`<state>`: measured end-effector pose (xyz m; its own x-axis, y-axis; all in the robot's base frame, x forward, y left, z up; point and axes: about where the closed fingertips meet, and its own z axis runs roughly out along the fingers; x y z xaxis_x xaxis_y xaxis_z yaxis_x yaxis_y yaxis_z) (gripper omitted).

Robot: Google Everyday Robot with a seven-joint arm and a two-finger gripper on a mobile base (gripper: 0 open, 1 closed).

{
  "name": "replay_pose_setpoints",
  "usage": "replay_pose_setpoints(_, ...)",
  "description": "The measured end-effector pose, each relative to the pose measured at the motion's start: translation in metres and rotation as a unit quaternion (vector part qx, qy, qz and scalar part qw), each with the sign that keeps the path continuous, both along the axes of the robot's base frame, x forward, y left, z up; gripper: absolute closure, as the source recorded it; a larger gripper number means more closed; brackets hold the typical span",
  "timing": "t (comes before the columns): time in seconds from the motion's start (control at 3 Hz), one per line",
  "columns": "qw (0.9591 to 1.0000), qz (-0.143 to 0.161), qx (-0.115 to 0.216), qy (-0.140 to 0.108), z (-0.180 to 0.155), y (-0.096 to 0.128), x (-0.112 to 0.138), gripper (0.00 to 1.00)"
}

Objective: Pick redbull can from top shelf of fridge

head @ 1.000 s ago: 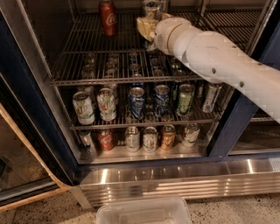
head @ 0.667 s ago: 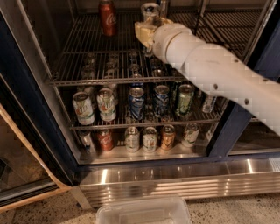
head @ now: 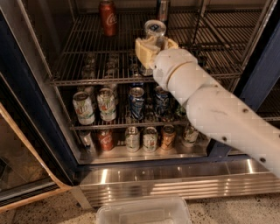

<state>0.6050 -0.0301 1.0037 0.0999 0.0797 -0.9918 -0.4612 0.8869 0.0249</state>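
Observation:
The redbull can [head: 154,28], slim with a silver top, stands inside my gripper [head: 152,43] above the middle of the top shelf [head: 89,65] of the fridge [head: 27,94]. The beige fingers [head: 143,51] close around the can's body, and only its top and bottom end show. My white arm reaches in from the lower right and hides the right part of the racks below. A red Coca-Cola can [head: 107,16] stands at the back left of the same shelf.
Another dark can [head: 162,8] stands at the back of the top shelf behind my gripper. The two lower racks [head: 118,126] are crowded with cans. A ribbed steel base panel [head: 175,180] runs below. A clear plastic bin [head: 143,211] sits on the floor in front.
My gripper has drawn back from the rear of the top shelf toward the front with the redbull can in it. The can behind it now shows.

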Motion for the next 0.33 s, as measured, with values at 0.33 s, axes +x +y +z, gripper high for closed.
replay_pose_setpoints(0.33,0.9998,0.014,0.011,-0.010,0.0174,0.0181,-0.0183,1.00)
